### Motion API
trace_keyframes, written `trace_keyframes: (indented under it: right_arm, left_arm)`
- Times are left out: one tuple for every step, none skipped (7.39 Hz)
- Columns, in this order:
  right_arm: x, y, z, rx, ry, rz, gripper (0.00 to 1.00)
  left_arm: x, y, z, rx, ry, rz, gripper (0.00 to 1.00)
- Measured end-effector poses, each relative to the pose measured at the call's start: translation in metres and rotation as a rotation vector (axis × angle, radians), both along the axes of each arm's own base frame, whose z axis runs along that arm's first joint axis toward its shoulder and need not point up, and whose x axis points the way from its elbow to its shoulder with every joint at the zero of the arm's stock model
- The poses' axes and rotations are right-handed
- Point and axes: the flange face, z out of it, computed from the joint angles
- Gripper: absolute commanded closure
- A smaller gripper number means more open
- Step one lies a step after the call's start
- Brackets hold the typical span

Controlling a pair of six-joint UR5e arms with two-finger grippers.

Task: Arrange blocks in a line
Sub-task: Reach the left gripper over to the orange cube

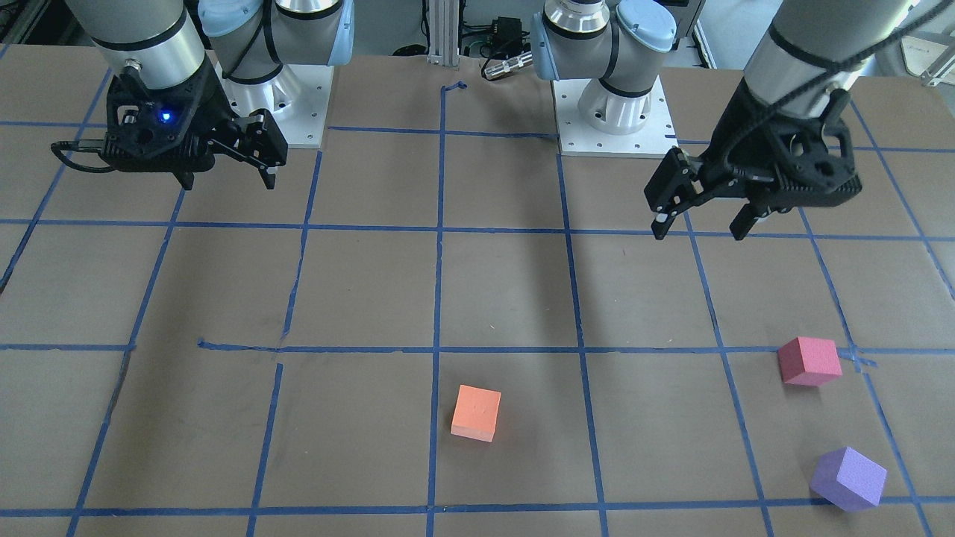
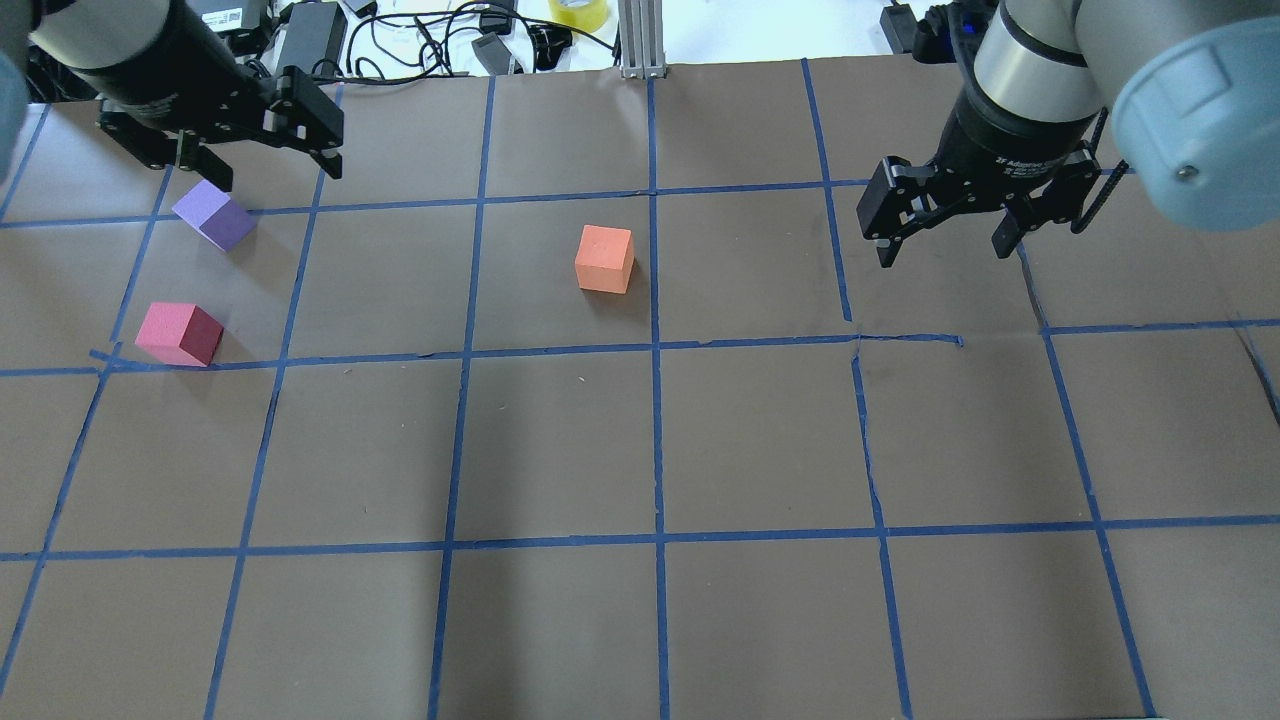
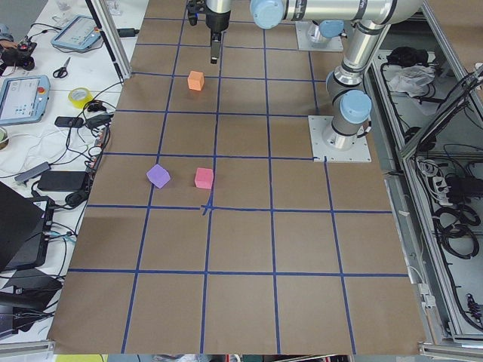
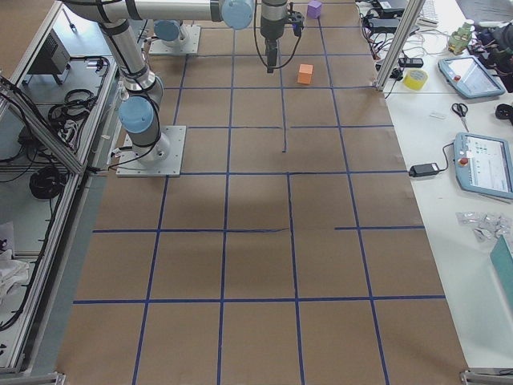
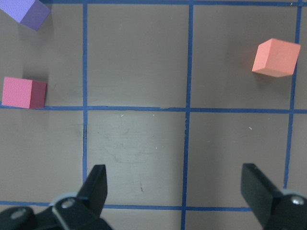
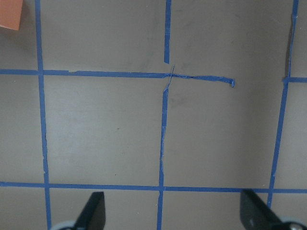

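Note:
Three foam blocks lie apart on the brown table. The orange block (image 1: pixel 476 412) (image 2: pixel 604 259) is near the middle. The pinkish red block (image 1: pixel 809 361) (image 2: pixel 179 333) and the lavender purple block (image 1: pixel 848 478) (image 2: pixel 214 215) lie on my left side, the purple one farther from my bases. My left gripper (image 1: pixel 701 220) (image 2: pixel 278 172) (image 5: pixel 177 187) is open and empty, raised above the table; its wrist view shows all three blocks ahead of it. My right gripper (image 1: pixel 224 175) (image 2: pixel 945 235) (image 6: pixel 173 211) is open and empty, raised over bare table, with only a corner of the orange block (image 6: pixel 9 14) in its view.
Blue tape lines (image 2: pixel 655 345) mark a grid on the table. My two arm bases (image 1: pixel 615 112) (image 1: pixel 280 104) stand at the near edge. Cables, a yellow tape roll (image 2: pixel 578 12) and a metal post (image 2: pixel 640 35) sit beyond the far edge.

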Motion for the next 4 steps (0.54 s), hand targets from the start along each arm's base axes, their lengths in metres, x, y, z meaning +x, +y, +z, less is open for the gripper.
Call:
trace_keyframes:
  right_arm:
    - [0.0,0.0,0.0,0.0,0.0,0.0,0.0]
    - [0.0,0.0,0.0,0.0,0.0,0.0,0.0]
    - [0.0,0.0,0.0,-0.001,0.001,0.0,0.0]
    - [0.0,0.0,0.0,-0.001,0.001,0.0,0.0]
  left_arm:
    - [-0.027,-0.025,-0.04,0.025,0.025,-0.006,0.0]
    - [-0.07,-0.045,-0.077,0.019,0.037,0.004,0.0]
    - [-0.115,-0.059,-0.11,-0.008,0.057,0.024,0.0]
    - [-0.153,-0.07,-0.145,-0.025,0.072,0.02,0.0]
